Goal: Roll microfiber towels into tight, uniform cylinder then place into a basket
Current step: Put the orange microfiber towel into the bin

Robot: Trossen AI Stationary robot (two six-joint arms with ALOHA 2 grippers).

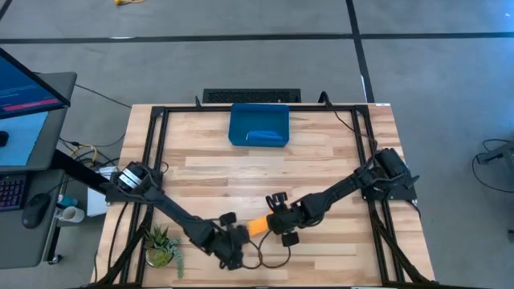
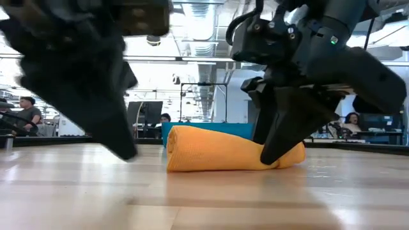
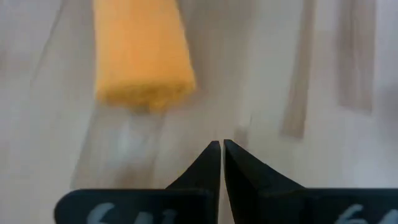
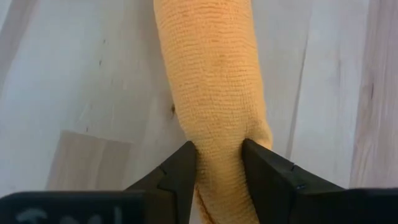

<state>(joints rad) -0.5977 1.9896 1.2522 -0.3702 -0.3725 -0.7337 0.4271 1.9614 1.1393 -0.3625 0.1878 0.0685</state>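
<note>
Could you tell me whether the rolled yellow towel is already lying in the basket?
No, the yellow towel lies on the table, far from the basket.

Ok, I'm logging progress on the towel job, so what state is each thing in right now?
Yellow-orange towel: rolled into a cylinder, lying on the table, not yet in the basket.
Blue towel: rolled, lying inside the basket.
Basket: at the table's far edge, holding only the blue towel.
Right pincer: fingers on either side of the yellow-orange towel's end, touching it.
Left pincer: shut, empty, beside the roll's other end.
</note>
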